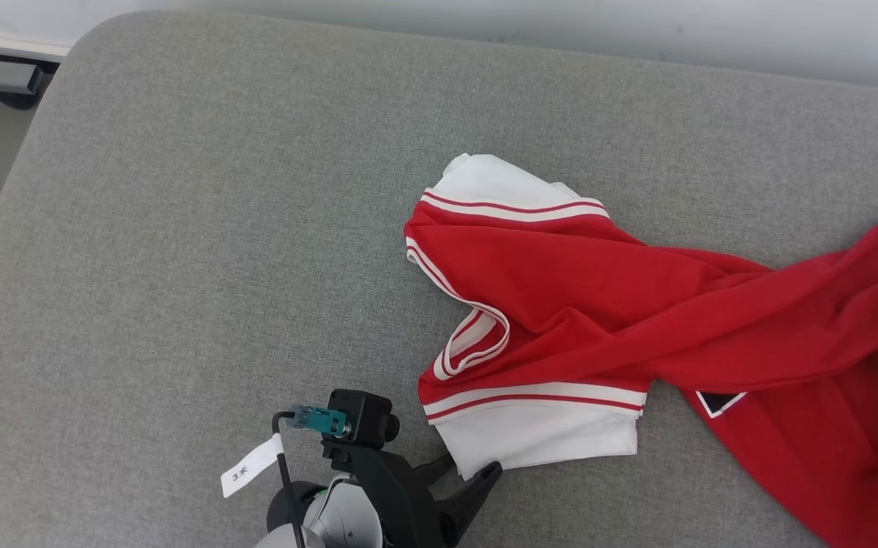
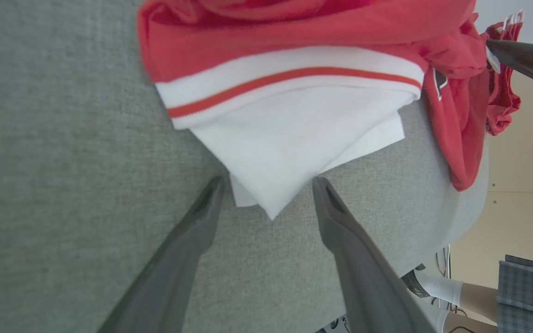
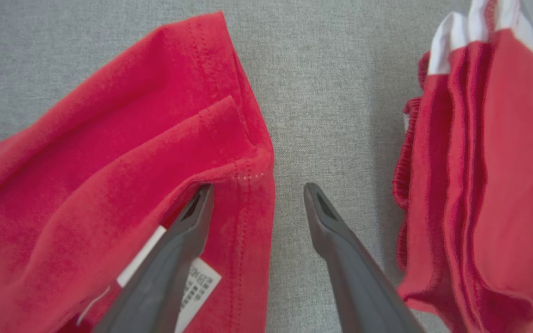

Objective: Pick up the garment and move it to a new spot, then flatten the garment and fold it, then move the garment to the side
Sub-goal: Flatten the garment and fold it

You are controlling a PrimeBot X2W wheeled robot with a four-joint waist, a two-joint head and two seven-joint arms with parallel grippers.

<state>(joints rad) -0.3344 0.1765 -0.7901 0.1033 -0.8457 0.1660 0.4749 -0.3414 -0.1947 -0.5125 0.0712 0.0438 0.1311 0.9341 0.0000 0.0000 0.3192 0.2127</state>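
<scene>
Garment [image 1: 598, 304]: red shirt, white sleeves with red-striped trim, crumpled and twisted. It lies on the grey fabric-covered tabletop [image 1: 180, 266], from about the middle out toward the right edge, and nearer the front edge than the back. None of it hangs over an edge.

Left end effector [image 2: 268, 194]: released, jaws wide, holding nothing. The pointed corner of the white sleeve [image 2: 294, 138] sits just between the 2 fingertips; contact can't be told.

Right end effector [image 3: 258, 188]: released, nothing clamped. 1 finger lies over the red cloth by the care label [image 3: 197, 286], the other over bare tabletop, with the stitched hem [image 3: 248, 175] between them.

Handling, as a judgement: thin knit, light, limp, not fragile. It will sag and drag when lifted and may slip out of a shallow pinch. Layers are bunched, so a grab could catch 2 plies.

Best holds: the doubled hem near the right end effector and the sleeve corner or striped cuff at the left. Stitched edges grip better than mid-panel cloth.
</scene>
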